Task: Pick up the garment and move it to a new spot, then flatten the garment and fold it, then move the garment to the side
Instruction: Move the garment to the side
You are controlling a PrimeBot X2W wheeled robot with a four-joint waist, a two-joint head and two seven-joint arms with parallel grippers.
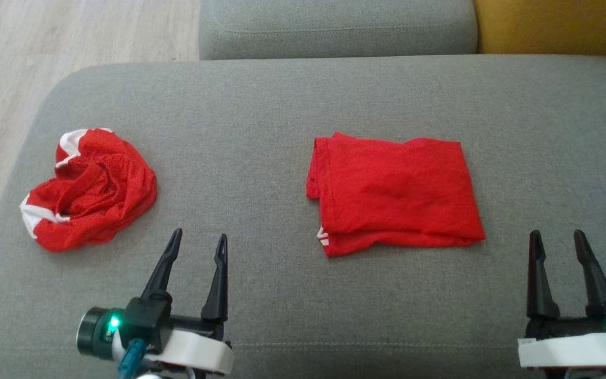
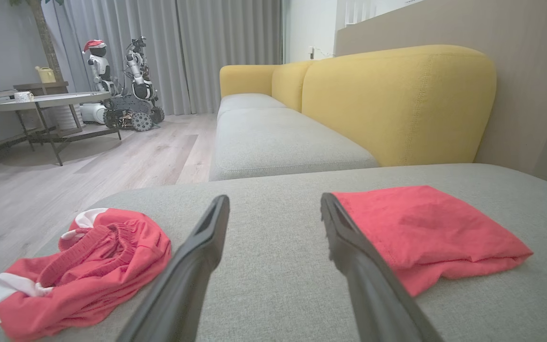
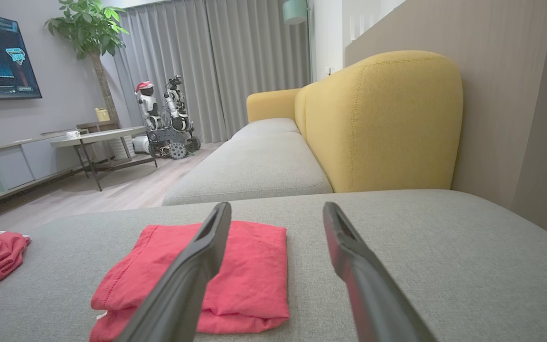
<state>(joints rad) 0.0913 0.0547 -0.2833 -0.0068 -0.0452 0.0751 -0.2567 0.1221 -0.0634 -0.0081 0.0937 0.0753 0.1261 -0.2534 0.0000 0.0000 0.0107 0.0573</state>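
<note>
A crumpled red garment with white trim [image 1: 92, 189] lies in a heap at the left of the grey cushion [image 1: 303, 95]. A second red garment [image 1: 392, 192], folded into a flat rectangle, lies right of centre. My left gripper [image 1: 199, 235] stands open near the front edge, just right of the heap and touching nothing. My right gripper [image 1: 556, 233] is open too, off the folded piece's front right corner. In the left wrist view the heap [image 2: 88, 266] sits left of the fingers and the folded piece [image 2: 425, 232] right. The right wrist view has the folded piece [image 3: 254, 266] behind its left finger.
The cushion's rounded left edge drops to a wooden floor [image 1: 45, 47]. A further grey seat [image 1: 334, 26] and a yellow backrest [image 1: 555, 23] lie beyond. Across the room stand a round table [image 2: 50, 102] and another robot [image 2: 121, 95].
</note>
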